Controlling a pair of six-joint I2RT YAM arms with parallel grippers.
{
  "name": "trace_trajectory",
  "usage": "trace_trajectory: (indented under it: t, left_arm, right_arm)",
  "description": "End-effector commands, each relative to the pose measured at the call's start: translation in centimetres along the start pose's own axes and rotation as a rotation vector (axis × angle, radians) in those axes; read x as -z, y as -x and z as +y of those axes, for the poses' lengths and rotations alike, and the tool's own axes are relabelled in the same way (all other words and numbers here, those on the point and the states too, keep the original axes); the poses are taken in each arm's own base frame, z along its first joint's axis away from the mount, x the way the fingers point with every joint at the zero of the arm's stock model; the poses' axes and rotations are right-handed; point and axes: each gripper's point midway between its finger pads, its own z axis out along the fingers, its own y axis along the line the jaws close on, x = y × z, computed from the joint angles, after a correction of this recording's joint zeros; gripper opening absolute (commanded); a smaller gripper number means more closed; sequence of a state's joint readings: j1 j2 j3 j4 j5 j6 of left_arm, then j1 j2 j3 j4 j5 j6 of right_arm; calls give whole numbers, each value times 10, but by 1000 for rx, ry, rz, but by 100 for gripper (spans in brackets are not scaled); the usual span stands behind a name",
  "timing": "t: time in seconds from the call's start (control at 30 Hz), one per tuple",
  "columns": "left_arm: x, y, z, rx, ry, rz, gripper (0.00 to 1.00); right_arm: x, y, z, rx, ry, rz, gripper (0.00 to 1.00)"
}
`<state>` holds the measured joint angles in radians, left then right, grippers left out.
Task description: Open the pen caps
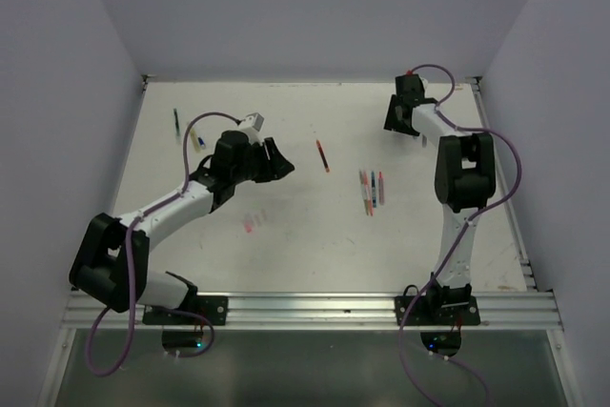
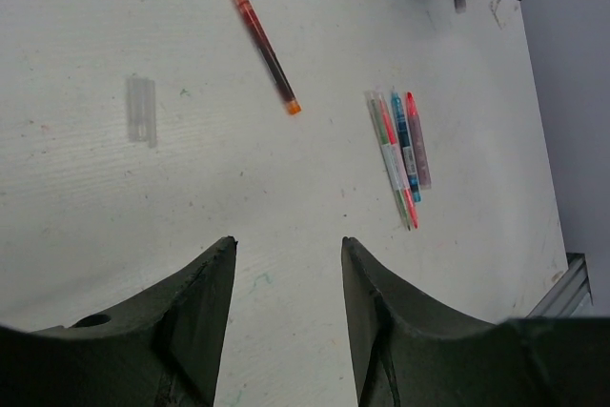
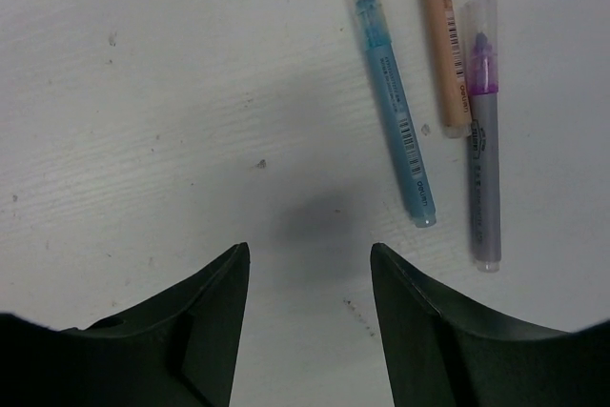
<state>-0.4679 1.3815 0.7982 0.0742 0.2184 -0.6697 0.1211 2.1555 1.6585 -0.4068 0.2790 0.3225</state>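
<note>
1. We log a white worktop (image 1: pixel 286 254).
2. Left gripper (image 2: pixel 286 245): fingers spread, empty, over the worktop's left half.
3. Right gripper (image 3: pixel 307 250): fingers spread, empty, at the far right corner.
4. Three pens (image 3: pixel 396 111) lie near its fingers.
5. Pen caps (image 3: pixel 479 16): we see clear ones seated on the blue and purple pens.

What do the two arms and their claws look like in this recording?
The left arm and right arm have white links with bulky black joint housings. A thin purple cable loops along each. The left claw and right claw each have two dark wedge-shaped fingers.
</note>
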Motion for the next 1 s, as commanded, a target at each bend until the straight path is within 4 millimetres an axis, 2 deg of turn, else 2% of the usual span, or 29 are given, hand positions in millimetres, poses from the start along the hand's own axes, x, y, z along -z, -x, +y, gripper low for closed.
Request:
trace_trajectory:
  t: [0.0, 0.23, 0.53, 0.83, 0.97]
  left_arm:
    - [-6, 1, -1, -23, -22, -15, 52]
    - [-9, -6, 5, -18, -15, -4, 52]
    - [-11, -11, 11, -12, 2, 2, 52]
    - [-17, -19, 17, 0, 9, 22, 52]
    - [-18, -20, 18, 3, 13, 24, 52]
  right_arm:
    - [3, 25, -12, -16, -33, -54, 57]
    - [-1, 24, -22, 1, -67, -64, 57]
    - [-17, 22, -37, 5, -101, -45, 58]
    - [-32, 22, -39, -4, -54, -23, 58]
    - [-40, 19, -31, 10, 5, -5, 55]
